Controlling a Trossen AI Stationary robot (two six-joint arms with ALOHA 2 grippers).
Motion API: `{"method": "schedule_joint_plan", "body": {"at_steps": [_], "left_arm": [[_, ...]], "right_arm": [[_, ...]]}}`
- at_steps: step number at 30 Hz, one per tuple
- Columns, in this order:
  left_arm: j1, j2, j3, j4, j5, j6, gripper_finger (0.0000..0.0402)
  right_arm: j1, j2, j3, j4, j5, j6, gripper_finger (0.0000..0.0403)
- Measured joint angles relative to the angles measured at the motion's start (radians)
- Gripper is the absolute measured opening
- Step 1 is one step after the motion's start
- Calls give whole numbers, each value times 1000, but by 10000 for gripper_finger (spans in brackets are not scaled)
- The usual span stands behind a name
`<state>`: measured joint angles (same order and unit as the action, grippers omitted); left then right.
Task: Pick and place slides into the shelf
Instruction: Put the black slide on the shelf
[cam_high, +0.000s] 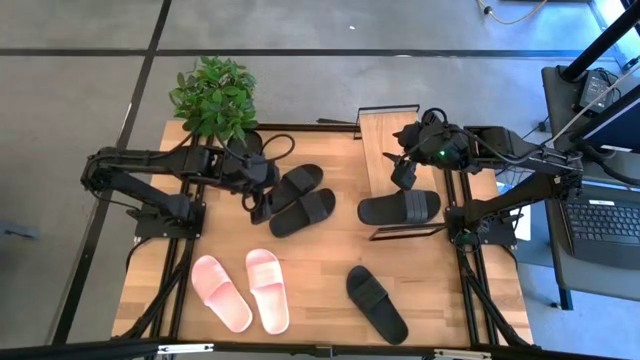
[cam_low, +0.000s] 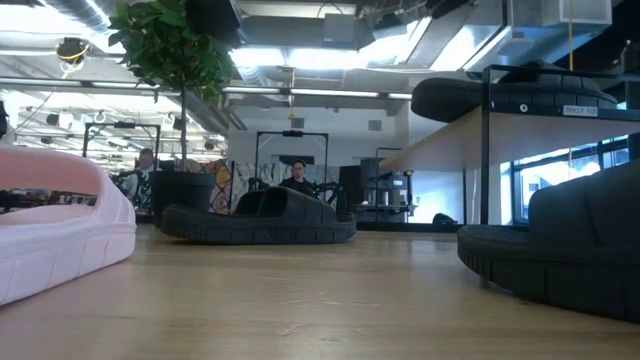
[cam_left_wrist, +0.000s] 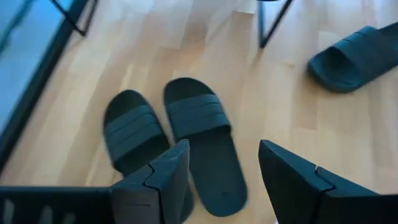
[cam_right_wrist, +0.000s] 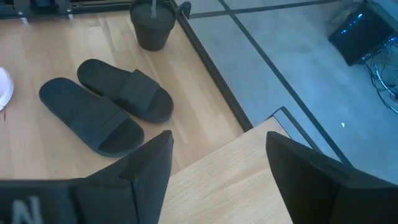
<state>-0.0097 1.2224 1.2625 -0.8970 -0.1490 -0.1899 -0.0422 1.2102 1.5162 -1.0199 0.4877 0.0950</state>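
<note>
With our left gripper (cam_left_wrist: 217, 180) spread empty high above the paired black slides (cam_left_wrist: 199, 137), we could snag both, since they lie side by side touching.

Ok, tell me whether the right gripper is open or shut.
Open. The right gripper hangs over the shelf, its two fingers spread wide with only the board between them, holding nothing.

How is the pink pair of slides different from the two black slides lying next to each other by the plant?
The pink pair is pale pink; the black pair is matte black. The pink pair lies near the table's front edge with no gripper near it, while the black pair lies farther back, well below the open left gripper. Both pairs lie side by side, straps up, on the table, not on the shelf.
</note>
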Motion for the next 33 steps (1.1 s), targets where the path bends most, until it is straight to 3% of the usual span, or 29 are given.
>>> {"method": "schedule_joint_plan", "body": {"at_steps": [5, 15, 27, 33], "left_arm": [[0, 19, 0, -2, -78, 178, 184], [-39, 159, 0, -7, -84, 533, 184], [-121, 220, 0, 40, -121, 524, 184], [-165, 220, 0, 54, -123, 377, 184]], "right_arm": [[0, 0, 0, 0, 0, -26, 257], [0, 0, 0, -1, 0, -32, 257], [0, 0, 0, -2, 0, -29, 257], [0, 0, 0, -2, 0, -27, 257]]}}
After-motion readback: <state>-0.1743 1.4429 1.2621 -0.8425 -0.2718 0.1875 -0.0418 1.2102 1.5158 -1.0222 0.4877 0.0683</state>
